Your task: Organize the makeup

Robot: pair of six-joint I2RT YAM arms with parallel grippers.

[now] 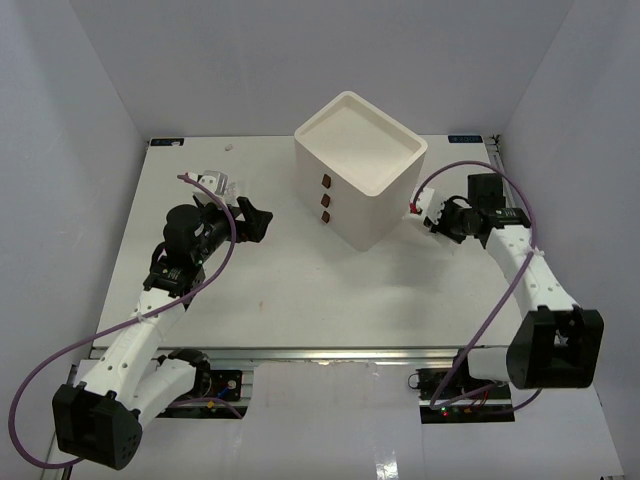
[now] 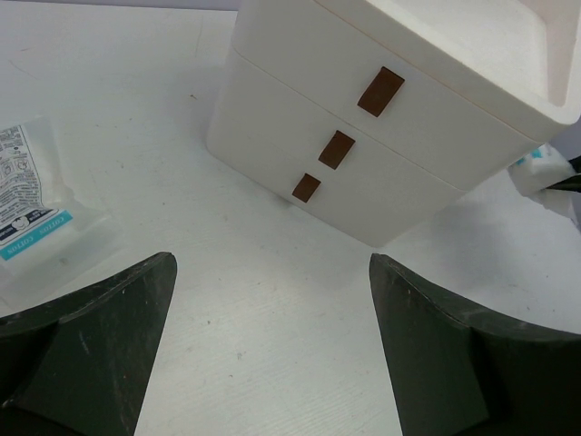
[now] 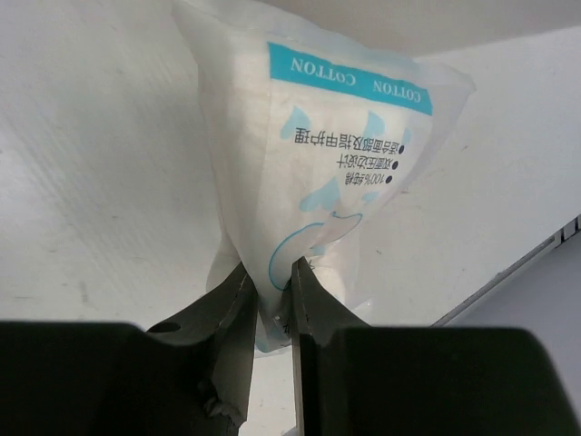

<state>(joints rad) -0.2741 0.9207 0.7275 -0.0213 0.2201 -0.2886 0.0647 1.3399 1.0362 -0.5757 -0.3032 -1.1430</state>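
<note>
Overhead view: the left arm [image 1: 160,300] rises from its base and bends inward over the bench [image 1: 300,290]. Its wrist is turned toward the cream drawer box [image 1: 360,165]. The left jaws stand wide, holding nothing, well to the left of the box's knob face. A clear sachet [image 1: 215,185] lies on the bench left of the box, just behind that arm and partly hidden by it. The right arm [image 1: 525,265] stretches up from its base and folds back toward the box's right wall. The right jaws sit just beside that wall, with a cotton sachet [image 1: 424,207] pinched in them.

Left wrist view: two dark fingers [image 2: 100,345] frame the lower corners, spread far apart with bare bench between them. The camera looks slightly down at the drawer box [image 2: 390,100], whose three dark red knobs [image 2: 336,148] run in a slanting row. The clear sachet [image 2: 36,204], with a teal printed band, lies flat on the bench left of the box. The cotton sachet [image 2: 543,171] peeks out past the box's right corner.

Right wrist view: the right jaws are nearly closed and clamp the lower edge of the cotton sachet [image 3: 309,173]. It stands up from the jaws, its teal "COTTON" band at the top and the box's shaded base behind it. It is clear of the bench [image 3: 100,163].
</note>
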